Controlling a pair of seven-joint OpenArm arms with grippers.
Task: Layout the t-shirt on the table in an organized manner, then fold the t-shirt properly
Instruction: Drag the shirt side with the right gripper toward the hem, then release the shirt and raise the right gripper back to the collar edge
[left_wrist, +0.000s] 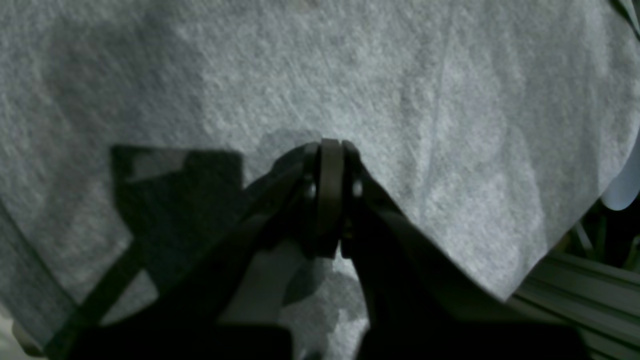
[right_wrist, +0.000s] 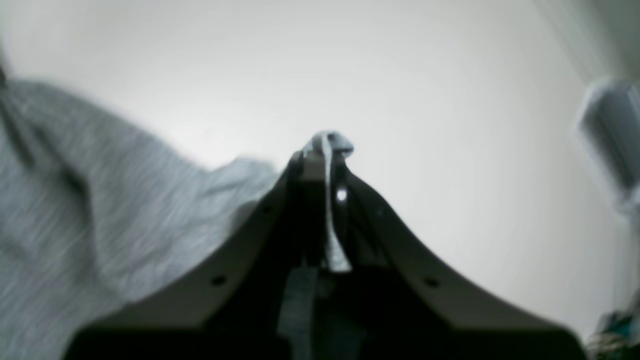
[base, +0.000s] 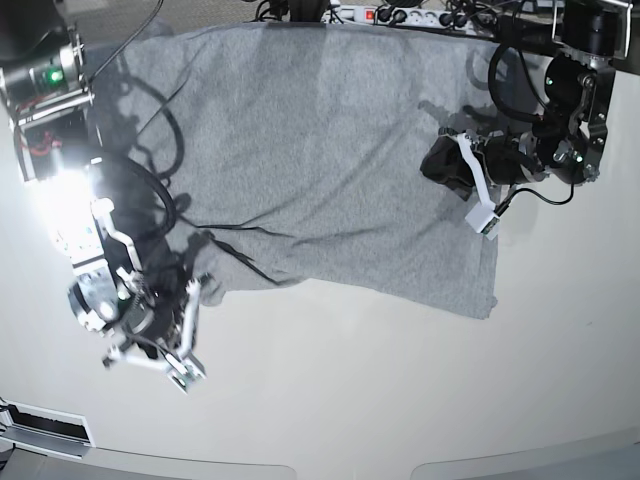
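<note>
The right gripper (right_wrist: 327, 150) has its fingers (right_wrist: 310, 170) pressed together on a thin pinch of grey cloth, a small tuft of the t-shirt (right_wrist: 100, 200) poking out past the tips, while the rest of that fabric trails away to one side over the bare white tabletop (right_wrist: 425, 100). Seen from the base camera, this gripper (base: 195, 290) sits at the shirt's lower corner, where the cloth bunches into a drawn-up fold. The left gripper (left_wrist: 330, 150) likewise has its fingers (left_wrist: 350, 165) shut tight, tips pressed against the heather-grey fabric (left_wrist: 350, 75) that fills nearly the whole of its wrist view; whether a fold is caught between them cannot be told from that angle. In the base view the left gripper (base: 440, 165) rests on the opposite side of the t-shirt (base: 320, 150), near the garment's edge. The t-shirt lies spread plain side up across the far half of the tabletop (base: 400, 400), mostly flat, with creases running from the pinched corner toward the middle. Its near hem slants across the glossy surface, and its far edge reaches the back of the tabletop beside a tangle of black cables (base: 150, 190) and a power strip (base: 400, 15).
</note>
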